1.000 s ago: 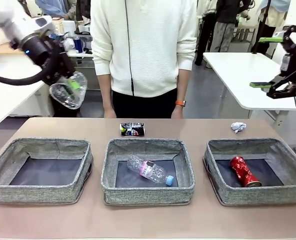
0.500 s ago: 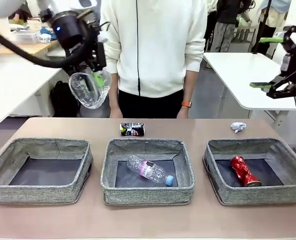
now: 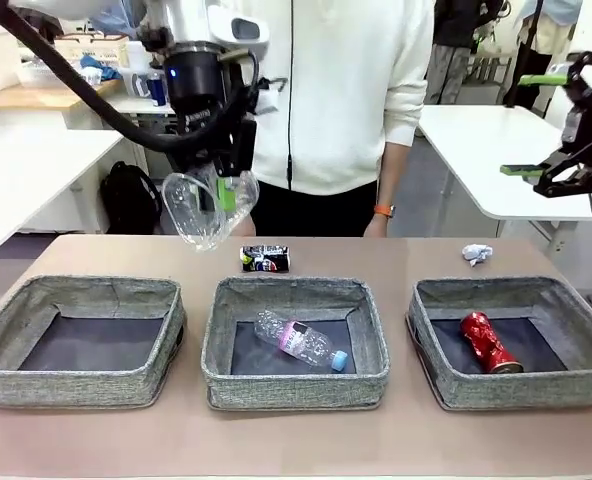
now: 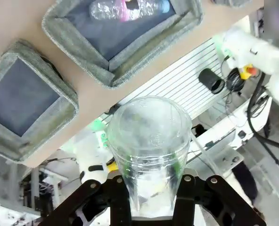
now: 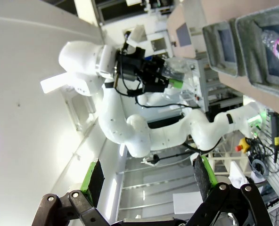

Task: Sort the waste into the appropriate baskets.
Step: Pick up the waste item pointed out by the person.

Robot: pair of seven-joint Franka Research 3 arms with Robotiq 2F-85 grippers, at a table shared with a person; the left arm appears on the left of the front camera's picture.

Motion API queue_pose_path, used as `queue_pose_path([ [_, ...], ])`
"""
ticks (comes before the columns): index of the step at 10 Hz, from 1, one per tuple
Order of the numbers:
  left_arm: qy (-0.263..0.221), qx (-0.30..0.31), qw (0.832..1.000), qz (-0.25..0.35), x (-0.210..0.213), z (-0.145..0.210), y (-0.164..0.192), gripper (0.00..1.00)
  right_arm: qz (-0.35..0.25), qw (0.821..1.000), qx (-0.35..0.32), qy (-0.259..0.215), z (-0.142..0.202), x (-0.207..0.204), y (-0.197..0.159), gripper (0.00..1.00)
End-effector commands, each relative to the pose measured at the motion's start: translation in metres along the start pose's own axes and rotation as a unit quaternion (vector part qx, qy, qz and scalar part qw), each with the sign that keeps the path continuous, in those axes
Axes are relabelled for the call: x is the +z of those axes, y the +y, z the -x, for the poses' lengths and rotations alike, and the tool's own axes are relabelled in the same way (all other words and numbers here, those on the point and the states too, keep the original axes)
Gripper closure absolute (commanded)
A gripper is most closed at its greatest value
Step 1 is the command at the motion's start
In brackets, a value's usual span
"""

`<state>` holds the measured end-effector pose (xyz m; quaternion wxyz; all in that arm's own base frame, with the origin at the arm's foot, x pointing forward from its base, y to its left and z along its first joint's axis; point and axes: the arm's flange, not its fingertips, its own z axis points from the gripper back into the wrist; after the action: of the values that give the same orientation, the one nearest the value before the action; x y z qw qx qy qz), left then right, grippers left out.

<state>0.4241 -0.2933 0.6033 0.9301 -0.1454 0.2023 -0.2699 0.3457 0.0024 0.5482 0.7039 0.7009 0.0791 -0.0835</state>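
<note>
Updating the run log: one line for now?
left gripper: shut on plastic cup; right gripper: open; bottle: middle basket; red can: right basket

Three grey baskets (image 3: 76, 385) stand in a row. Bottle (image 3: 301, 341) lies in middle basket (image 3: 296, 385), red can (image 3: 490, 342) in right basket (image 3: 516, 390). Dark can (image 3: 264, 258) and paper ball (image 3: 477, 254) lie behind them. Clear cup (image 3: 201, 208) hangs tilted, aloft.

Brown table (image 3: 296, 450): three grey bins in a row, two loose items behind them.
The left basket (image 3: 76, 388), middle basket (image 3: 296, 392) and right basket (image 3: 516, 394) stand apart from one another. The crushed dark multicoloured can (image 3: 264, 259) lies just beyond the middle basket's far rim; the crumpled white paper ball (image 3: 477, 254) lies beyond the right basket.
</note>
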Motion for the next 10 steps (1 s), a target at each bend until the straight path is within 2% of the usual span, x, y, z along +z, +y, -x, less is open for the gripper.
queue_pose_path([
  [1, 0.011, -0.016, 1.000, -0.012, -0.007, 0.000, -0.008, 0.66, -0.002, 1.000, 0.005, 0.002, 0.000, 0.000, 0.002, 0.00],
  [2, -0.054, 0.002, 0.996, 0.065, -0.008, 0.005, 0.026, 0.66, -0.002, 1.000, 0.005, 0.002, 0.000, 0.000, 0.002, 0.00],
  [3, -0.121, 0.071, 0.988, 0.066, -0.008, 0.014, 0.020, 0.66, -0.002, 1.000, 0.005, 0.002, 0.000, 0.000, 0.002, 0.00],
  [4, -0.209, 0.149, 0.962, 0.094, -0.008, 0.029, -0.012, 0.66, -0.002, 1.000, 0.005, 0.002, 0.000, 0.000, 0.002, 0.00],
  [5, -0.244, 0.173, 0.950, 0.088, -0.011, 0.039, -0.043, 0.66, -0.002, 1.000, 0.005, 0.002, 0.000, 0.000, 0.002, 0.00],
  [6, -0.244, 0.166, 0.952, 0.076, -0.015, 0.046, -0.073, 0.66, -0.002, 1.000, 0.005, 0.002, 0.000, 0.000, 0.002, 0.00],
  [7, -0.247, 0.189, 0.948, 0.075, -0.014, 0.048, -0.095, 0.66, -0.002, 1.000, 0.005, 0.002, 0.000, 0.000, 0.002, 0.00],
  [8, -0.207, 0.208, 0.951, 0.095, -0.006, 0.047, -0.112, 0.66, -0.002, 1.000, 0.005, 0.002, 0.000, 0.000, 0.002, 0.00],
  [9, -0.202, 0.229, 0.944, 0.121, 0.006, 0.042, -0.127, 0.66, -0.002, 1.000, 0.005, 0.002, 0.000, 0.000, 0.002, 0.00],
  [10, -0.194, 0.250, 0.942, 0.116, 0.014, 0.038, -0.137, 0.66, -0.002, 1.000, 0.005, 0.002, 0.000, 0.000, 0.002, 0.00],
])
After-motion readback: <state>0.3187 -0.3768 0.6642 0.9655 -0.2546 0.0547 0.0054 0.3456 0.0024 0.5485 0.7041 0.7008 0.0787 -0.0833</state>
